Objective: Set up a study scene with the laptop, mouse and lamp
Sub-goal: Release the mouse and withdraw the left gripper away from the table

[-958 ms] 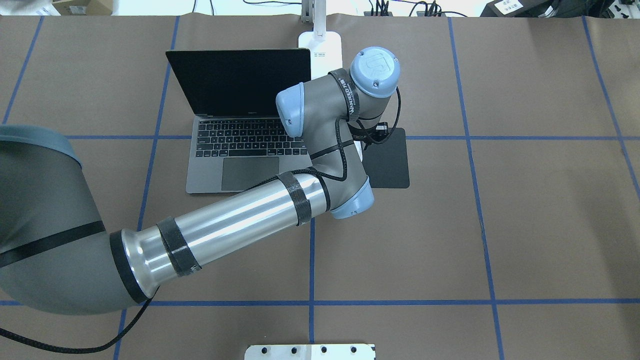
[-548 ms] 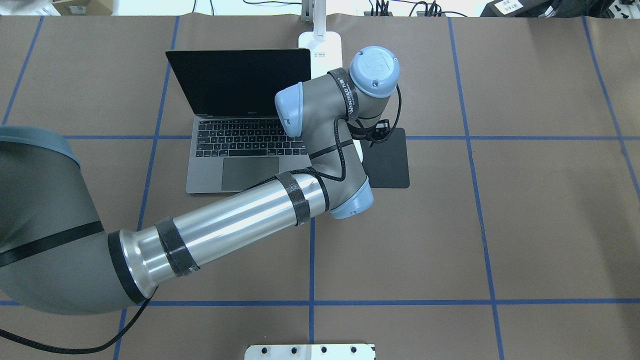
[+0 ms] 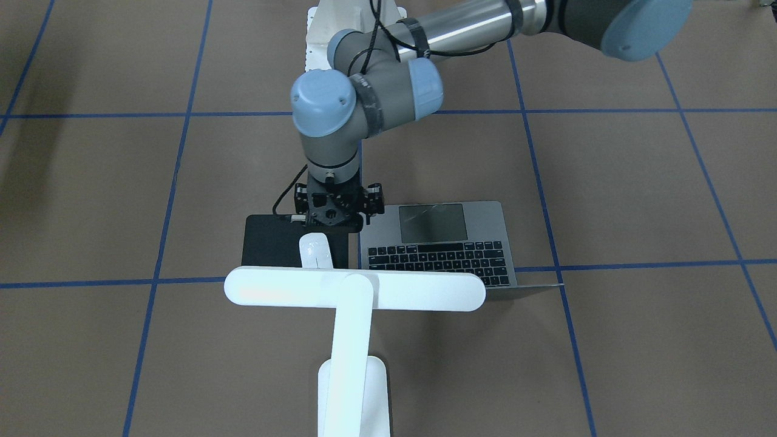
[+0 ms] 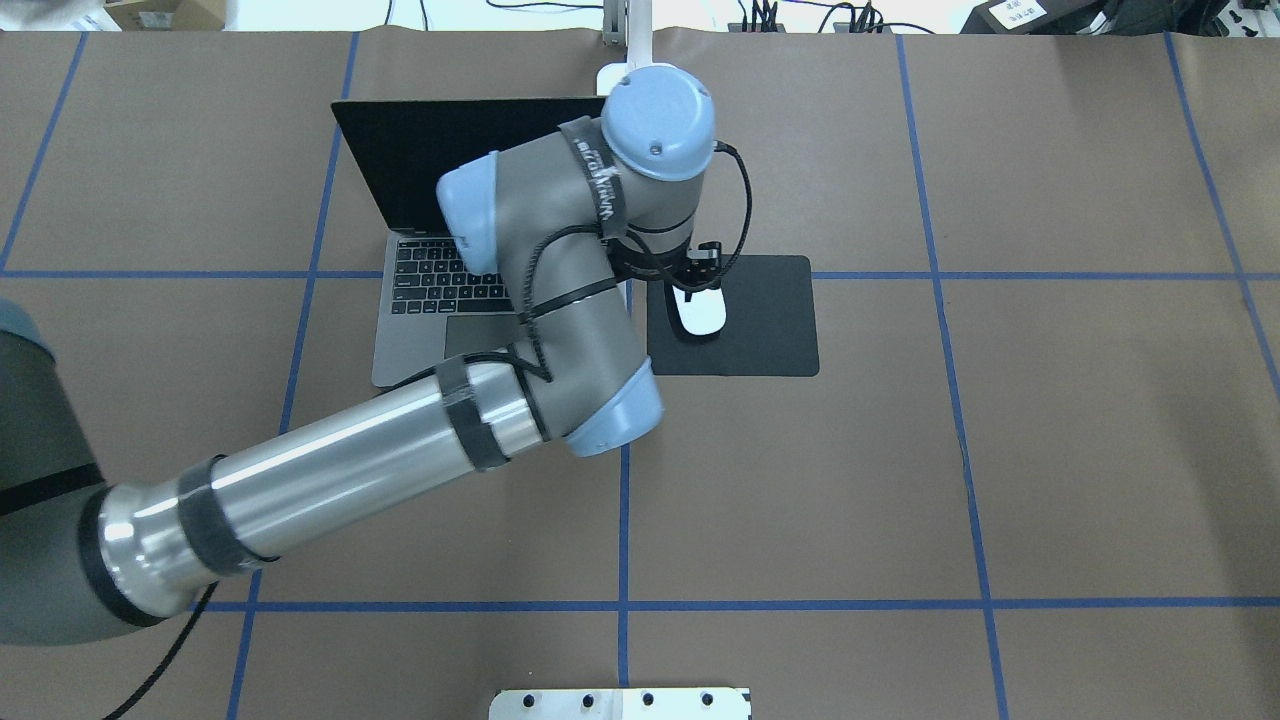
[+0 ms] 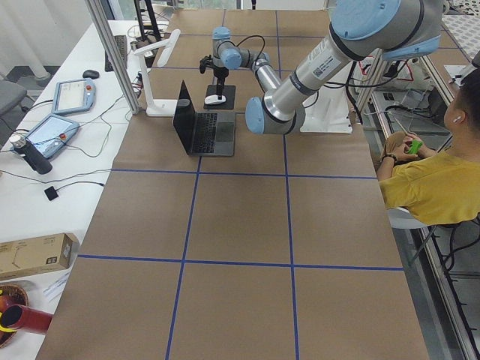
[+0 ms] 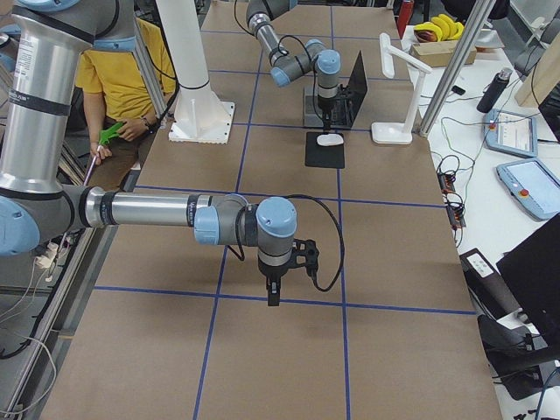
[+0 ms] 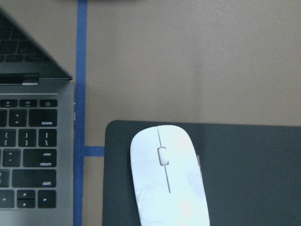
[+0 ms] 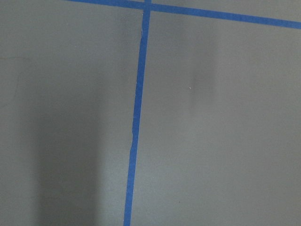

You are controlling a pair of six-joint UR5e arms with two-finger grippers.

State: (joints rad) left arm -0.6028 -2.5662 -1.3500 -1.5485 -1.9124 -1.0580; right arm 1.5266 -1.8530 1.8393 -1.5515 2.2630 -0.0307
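The white mouse lies free on the black pad, near its laptop-side edge, and fills the bottom of the left wrist view. The open grey laptop stands left of the pad. The white T-shaped lamp stands behind them, its head over the pad's far edge. My left gripper hangs well above the pad's laptop-side edge; its fingers are hidden under the wrist. My right gripper hangs over bare table far from these things; I cannot tell its state.
The white bolted pedestal sits at the robot's table edge. A person in yellow sits beside the table. Tablets and cables lie on the side bench beyond the lamp. Blue tape lines cross the brown table cover.
My left arm has swung its wrist left and toward the laptop screen. The mouse, hidden under the wrist before, now shows lying on the black pad.
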